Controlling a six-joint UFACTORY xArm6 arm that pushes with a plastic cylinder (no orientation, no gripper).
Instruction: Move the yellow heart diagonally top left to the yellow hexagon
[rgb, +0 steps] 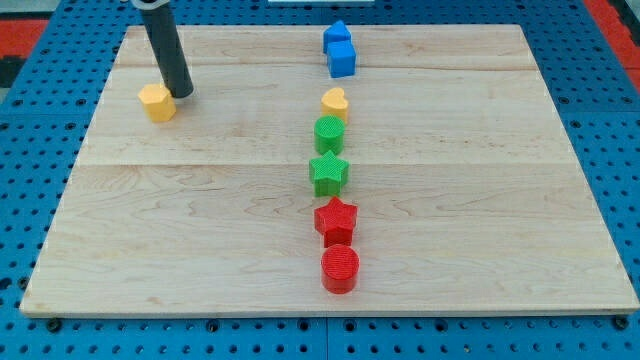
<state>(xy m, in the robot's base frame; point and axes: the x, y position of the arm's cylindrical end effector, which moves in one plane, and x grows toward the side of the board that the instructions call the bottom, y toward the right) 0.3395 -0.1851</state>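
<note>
The board (200, 230) is the biggest thing here, pale wood on a blue pegged bench, and on it sits no tray, bowl or bin of any kind, so nothing is contained in anything; the blocks just lie loose on the flat. The rod comes down from about eleven o'clock of the board, and my tip (184, 96) rests just beside the yellow hexagon (157, 102), at that block's two o'clock, very close though I cannot tell if it touches. There are no fingers on this arm to spread or pinch, only the bare rod. Down the board's middle runs a column: two blue blocks (340, 50) at twelve o'clock, one pressed against the other, then the yellow heart (335, 101), the green cylinder (330, 133) touching its six o'clock side, the green star (329, 172), the red star (336, 219) and the red cylinder (340, 268). The heart looks small, light, rigid plastic that should slide easily and may spin if nudged off centre. I'd judge the push belongs on its right flank, at three or four o'clock, to send it toward the hexagon, well apart at nine o'clock, without dragging the green cylinder along.
</note>
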